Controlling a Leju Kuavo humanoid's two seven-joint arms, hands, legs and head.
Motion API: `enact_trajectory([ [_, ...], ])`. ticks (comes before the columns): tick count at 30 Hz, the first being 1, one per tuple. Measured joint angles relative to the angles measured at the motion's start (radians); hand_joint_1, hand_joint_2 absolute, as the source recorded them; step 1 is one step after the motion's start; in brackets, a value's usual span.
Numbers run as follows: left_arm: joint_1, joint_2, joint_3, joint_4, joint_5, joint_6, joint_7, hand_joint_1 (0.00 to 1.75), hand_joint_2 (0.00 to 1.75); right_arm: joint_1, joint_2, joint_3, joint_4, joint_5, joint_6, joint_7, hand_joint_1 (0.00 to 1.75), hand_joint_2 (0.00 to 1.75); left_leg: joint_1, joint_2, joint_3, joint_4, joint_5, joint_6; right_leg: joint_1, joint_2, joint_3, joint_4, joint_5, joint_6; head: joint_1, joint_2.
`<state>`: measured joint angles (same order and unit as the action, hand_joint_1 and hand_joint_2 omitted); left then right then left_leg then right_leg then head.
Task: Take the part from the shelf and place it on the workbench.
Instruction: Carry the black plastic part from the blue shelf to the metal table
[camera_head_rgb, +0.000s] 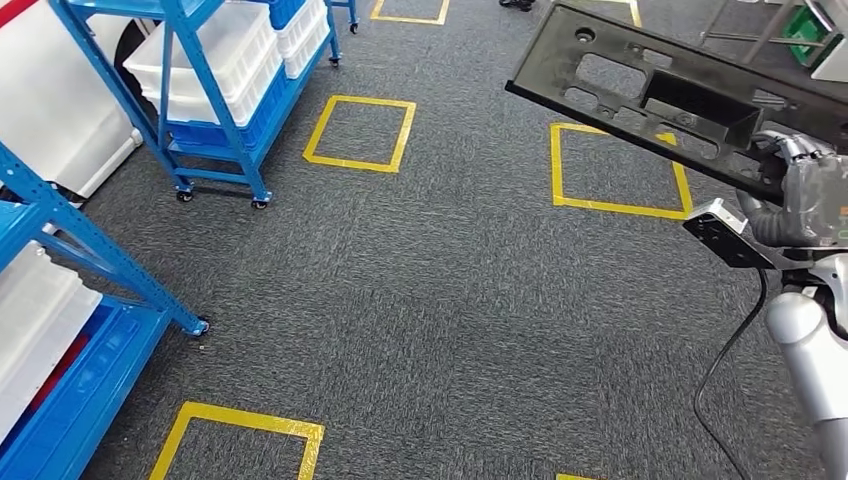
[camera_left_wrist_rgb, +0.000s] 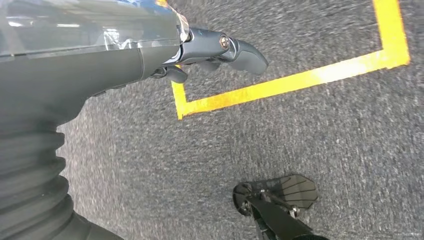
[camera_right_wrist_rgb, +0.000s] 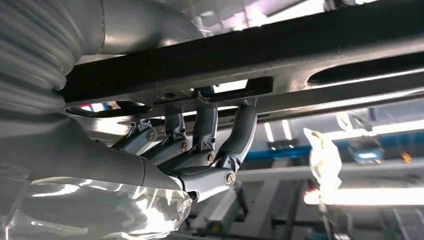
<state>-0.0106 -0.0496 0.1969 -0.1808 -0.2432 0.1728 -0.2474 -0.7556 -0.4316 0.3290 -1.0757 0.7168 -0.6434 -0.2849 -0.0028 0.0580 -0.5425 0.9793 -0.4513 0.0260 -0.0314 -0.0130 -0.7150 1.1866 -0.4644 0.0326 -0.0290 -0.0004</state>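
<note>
The part (camera_head_rgb: 668, 95) is a long, flat black plastic panel with cut-out slots, round holes and a raised box-like pocket near its middle. It hangs tilted in the air above the carpeted floor, one end gripped by the right robot hand (camera_right_wrist_rgb: 200, 150), whose fingers (camera_right_wrist_rgb: 240, 135) press up against its underside.

Floor's dark grey carpet (camera_head_rgb: 450, 280) with yellow tape squares all over it: one near the middle (camera_head_rgb: 361, 133), one off to the right (camera_head_rgb: 619, 168), and one at the bottom left (camera_head_rgb: 240, 440) that's cut off by the frame edge. A blue wheeled rack (camera_head_rgb: 215, 100) sits at the top left with white bins (camera_head_rgb: 215, 60) stacked on its levels. Another blue rack (camera_head_rgb: 70, 300) pokes in from the left edge, also holding a white bin (camera_head_rgb: 30, 320).
</note>
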Motion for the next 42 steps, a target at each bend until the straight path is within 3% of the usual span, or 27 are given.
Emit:
enact_trajectory([
  [2, 0.001, 0.002, 0.001, 0.0, 0.008, 0.005, -0.003, 0.0, 1.75, -0.037, 0.02, 0.023, 0.056, -0.013, -0.014, -0.024, 1.75, 1.75, -0.003, 0.02, -0.003, 0.011, -0.01, -0.011, 0.006, -0.033, 0.067, -0.118, 0.034, -0.007, 0.0, 0.0],
  [3, 0.001, 0.003, 0.003, 0.0, 0.013, 0.006, -0.006, 0.0, 1.75, -0.051, 0.031, 0.036, 0.081, -0.02, -0.023, -0.035, 1.75, 1.75, -0.004, 0.03, -0.003, 0.016, -0.014, -0.018, 0.01, -0.041, 0.082, -0.148, 0.038, -0.014, 0.0, 0.0],
  [6, -0.001, 0.006, 0.01, 0.0, 0.026, 0.015, -0.014, 0.0, 1.75, -0.075, 0.062, 0.071, 0.142, -0.041, -0.039, -0.059, 1.75, 1.75, -0.004, 0.051, 0.002, 0.02, -0.023, -0.035, 0.016, -0.018, 0.082, -0.158, 0.037, -0.035, 0.0, 0.0],
  [8, 0.0, 0.005, 0.016, 0.0, 0.031, 0.023, -0.015, 0.0, 1.75, -0.085, 0.082, 0.088, 0.168, -0.049, -0.041, -0.067, 1.75, 1.75, 0.002, 0.021, -0.012, 0.056, -0.051, -0.046, 0.014, -0.001, 0.084, -0.162, 0.039, -0.048, -0.001, 0.0],
  [10, 0.006, 0.005, 0.022, 0.0, 0.033, 0.027, -0.015, 0.0, 1.75, -0.092, 0.109, 0.103, 0.188, -0.051, -0.043, -0.069, 1.75, 1.75, 0.006, -0.03, -0.067, 0.177, -0.114, -0.051, 0.015, 0.018, 0.084, -0.164, 0.041, -0.058, -0.001, 0.0],
  [12, 0.01, 0.005, 0.025, 0.0, 0.033, 0.029, -0.014, 0.0, 1.75, -0.089, 0.131, 0.114, 0.204, -0.038, -0.043, -0.072, 1.75, 1.75, 0.007, -0.049, -0.134, 0.305, -0.158, -0.051, 0.02, 0.042, 0.084, -0.163, 0.041, -0.063, -0.001, 0.0],
  [13, 0.011, 0.005, 0.026, 0.0, 0.033, 0.029, -0.013, 0.0, 1.75, -0.083, 0.139, 0.116, 0.21, -0.028, -0.043, -0.075, 1.75, 1.75, 0.007, -0.052, -0.148, 0.324, -0.152, -0.048, 0.022, 0.054, 0.084, -0.163, 0.041, -0.064, -0.001, 0.0],
  [14, 0.012, 0.005, 0.026, 0.0, 0.033, 0.029, -0.013, 0.0, 1.75, -0.077, 0.145, 0.118, 0.214, -0.018, -0.043, -0.079, 1.75, 1.75, 0.006, -0.055, -0.142, 0.3, -0.125, -0.044, 0.024, 0.067, 0.085, -0.162, 0.041, -0.064, -0.001, 0.0],
  [15, 0.012, 0.004, 0.026, 0.0, 0.032, 0.028, -0.012, 0.0, 1.75, -0.07, 0.15, 0.117, 0.217, -0.008, -0.043, -0.083, 1.75, 1.75, 0.006, -0.064, -0.12, 0.241, -0.085, -0.038, 0.026, 0.08, 0.086, -0.162, 0.041, -0.064, -0.001, 0.0],
  [17, 0.014, 0.004, 0.026, 0.001, 0.031, 0.025, -0.01, 0.0, 1.75, -0.06, 0.159, 0.114, 0.22, 0.005, -0.044, -0.091, 1.75, 1.75, 0.005, -0.115, -0.062, 0.1, -0.016, -0.025, 0.025, 0.103, 0.084, -0.161, 0.042, -0.061, -0.001, 0.0],
  [19, 0.014, 0.004, 0.027, 0.001, 0.028, 0.023, -0.006, 0.0, 1.75, -0.051, 0.166, 0.108, 0.222, 0.011, -0.045, -0.095, 1.75, 1.75, 0.004, -0.149, -0.036, 0.037, 0.001, -0.019, 0.02, 0.126, 0.076, -0.161, 0.047, -0.052, -0.001, 0.0],
  [21, 0.012, 0.003, 0.027, 0.002, 0.025, 0.02, -0.002, 0.0, 1.75, -0.037, 0.167, 0.101, 0.222, 0.015, -0.046, -0.095, 1.75, 1.75, 0.003, -0.13, -0.029, 0.023, 0.004, -0.013, 0.014, 0.148, 0.071, -0.166, 0.054, -0.039, -0.001, 0.0],
  [23, 0.01, 0.0, 0.027, 0.002, 0.022, 0.018, 0.0, 0.0, 1.75, -0.024, 0.161, 0.093, 0.216, 0.01, -0.046, -0.097, 1.75, 1.75, 0.004, -0.103, -0.018, 0.0, 0.016, -0.002, 0.017, 0.11, 0.06, -0.148, 0.04, -0.031, -0.001, 0.0],
  [25, 0.01, -0.004, 0.027, 0.002, 0.021, 0.016, -0.003, 0.0, 1.75, -0.014, 0.153, 0.089, 0.2, -0.021, -0.046, -0.104, 1.75, 1.75, 0.002, -0.075, -0.012, -0.013, 0.022, 0.004, 0.018, 0.046, 0.015, -0.055, -0.014, -0.026, 0.0, 0.0],
  [27, 0.01, -0.006, 0.027, 0.002, 0.021, 0.014, -0.008, 0.0, 1.75, 0.005, 0.139, 0.089, 0.168, -0.086, -0.043, -0.115, 1.75, 1.75, 0.001, -0.047, -0.013, -0.013, 0.019, 0.006, 0.013, 0.026, -0.045, 0.069, -0.066, -0.017, 0.0, 0.0],
  [28, 0.009, -0.007, 0.027, 0.002, 0.021, 0.012, -0.011, 0.0, 1.75, 0.017, 0.129, 0.089, 0.146, -0.124, -0.038, -0.118, 1.75, 1.75, 0.001, -0.034, -0.012, -0.011, 0.017, 0.005, 0.01, 0.023, -0.058, 0.098, -0.07, -0.013, 0.0, 0.0],
  [29, 0.008, -0.009, 0.027, 0.002, 0.02, 0.01, -0.013, 0.0, 1.75, 0.028, 0.119, 0.089, 0.12, -0.163, -0.027, -0.12, 1.75, 1.75, 0.002, -0.022, -0.012, -0.009, 0.014, 0.003, 0.007, 0.02, -0.052, 0.089, -0.056, -0.008, 0.0, 0.0],
  [31, 0.005, -0.011, 0.027, 0.002, 0.017, 0.006, -0.015, 0.0, 1.75, 0.046, 0.095, 0.091, 0.053, -0.247, 0.008, -0.121, 1.75, 1.75, 0.004, 0.002, -0.012, 0.003, 0.004, -0.005, 0.003, -0.01, 0.013, -0.03, 0.001, -0.001, 0.0, 0.0],
  [33, 0.004, -0.011, 0.027, 0.002, 0.014, 0.002, -0.016, 0.0, 1.75, 0.057, 0.073, 0.094, -0.028, -0.308, 0.032, -0.121, 1.75, 1.75, -0.001, 0.025, -0.012, 0.018, -0.011, -0.017, 0.007, -0.048, 0.07, -0.134, 0.031, -0.006, -0.001, 0.0],
  [34, 0.003, -0.011, 0.027, 0.002, 0.013, 0.002, -0.016, 0.0, 1.75, 0.062, 0.065, 0.095, -0.062, -0.317, 0.034, -0.118, 1.75, 1.75, -0.004, 0.033, -0.011, 0.023, -0.017, -0.022, 0.01, -0.058, 0.08, -0.153, 0.031, -0.012, -0.001, 0.0],
  [41, -0.002, -0.012, 0.027, 0.002, 0.011, 0.003, -0.016, 0.0, 1.75, 0.084, 0.046, 0.099, -0.141, -0.293, 0.028, -0.1, 1.75, 1.75, -0.004, 0.06, -0.002, 0.025, -0.027, -0.036, 0.014, -0.029, 0.079, -0.152, 0.029, -0.028, -0.002, 0.0],
  [42, -0.003, -0.014, 0.027, 0.002, 0.009, 0.005, -0.013, 0.0, 1.75, 0.095, 0.04, 0.102, -0.169, -0.283, 0.027, -0.093, 1.75, 1.75, 0.0, 0.039, -0.016, 0.063, -0.053, -0.041, 0.014, -0.016, 0.08, -0.154, 0.03, -0.037, -0.002, 0.0],
])
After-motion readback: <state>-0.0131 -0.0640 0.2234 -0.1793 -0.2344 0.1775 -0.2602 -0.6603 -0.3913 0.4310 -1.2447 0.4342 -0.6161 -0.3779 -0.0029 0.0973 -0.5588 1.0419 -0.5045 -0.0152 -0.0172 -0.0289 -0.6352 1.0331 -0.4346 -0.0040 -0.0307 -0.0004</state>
